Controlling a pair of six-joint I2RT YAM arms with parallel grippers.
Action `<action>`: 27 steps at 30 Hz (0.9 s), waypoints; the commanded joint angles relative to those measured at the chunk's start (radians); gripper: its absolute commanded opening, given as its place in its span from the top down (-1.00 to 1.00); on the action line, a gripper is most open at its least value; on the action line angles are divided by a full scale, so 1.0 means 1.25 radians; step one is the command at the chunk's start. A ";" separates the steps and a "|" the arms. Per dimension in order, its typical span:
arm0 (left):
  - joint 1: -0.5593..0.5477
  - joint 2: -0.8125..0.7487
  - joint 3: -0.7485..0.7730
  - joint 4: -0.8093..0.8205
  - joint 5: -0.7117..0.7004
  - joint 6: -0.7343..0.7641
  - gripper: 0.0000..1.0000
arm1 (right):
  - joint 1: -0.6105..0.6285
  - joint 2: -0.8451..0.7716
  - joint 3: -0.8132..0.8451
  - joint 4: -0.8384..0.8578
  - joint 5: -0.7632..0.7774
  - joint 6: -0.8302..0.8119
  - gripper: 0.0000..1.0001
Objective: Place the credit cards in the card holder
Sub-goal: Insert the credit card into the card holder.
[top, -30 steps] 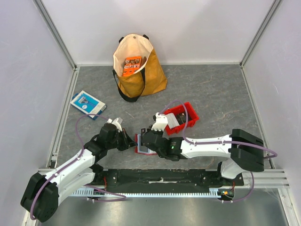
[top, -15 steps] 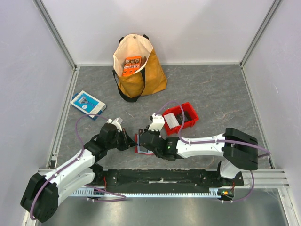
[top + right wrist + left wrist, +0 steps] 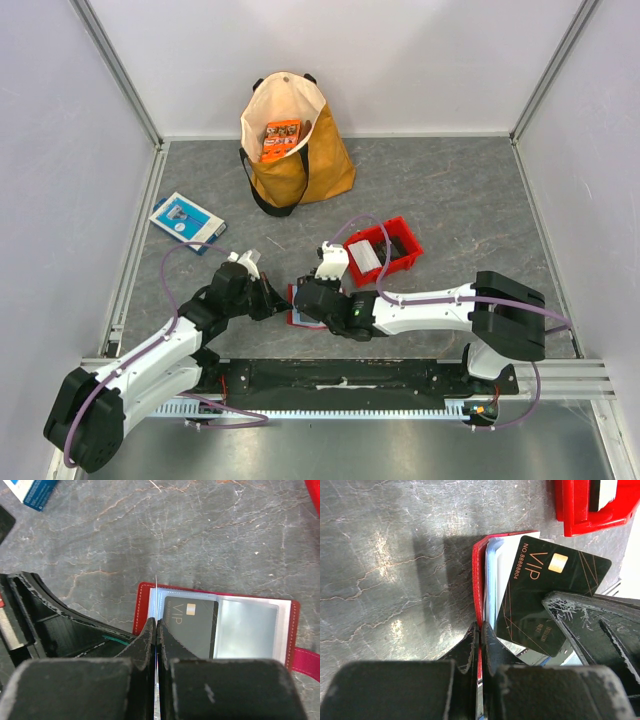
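The red card holder (image 3: 294,312) lies open on the table between my grippers; its clear pockets show in the right wrist view (image 3: 250,630). My left gripper (image 3: 480,630) is shut on its red left edge (image 3: 476,575). My right gripper (image 3: 157,625) is shut on a thin card seen edge-on (image 3: 156,587) over the holder's left side. In the left wrist view this is a dark VIP card (image 3: 545,590), tilted above the holder. Another dark VIP card (image 3: 192,625) lies in the left pocket. In the top view the left gripper (image 3: 283,305) and right gripper (image 3: 303,302) meet at the holder.
A red bin (image 3: 402,247) holding a pale block stands just right of the holder, also in the left wrist view (image 3: 580,510). A tan tote bag (image 3: 295,160) with an orange packet (image 3: 281,138) is at the back. A blue-and-white box (image 3: 186,220) lies left.
My right gripper has shifted a little left, over the holder's left side. The left arm and the holder have not moved.
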 commanded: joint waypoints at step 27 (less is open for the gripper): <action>-0.003 -0.024 0.000 0.027 0.024 -0.007 0.96 | 0.049 0.078 0.235 -0.300 0.136 -0.080 1.00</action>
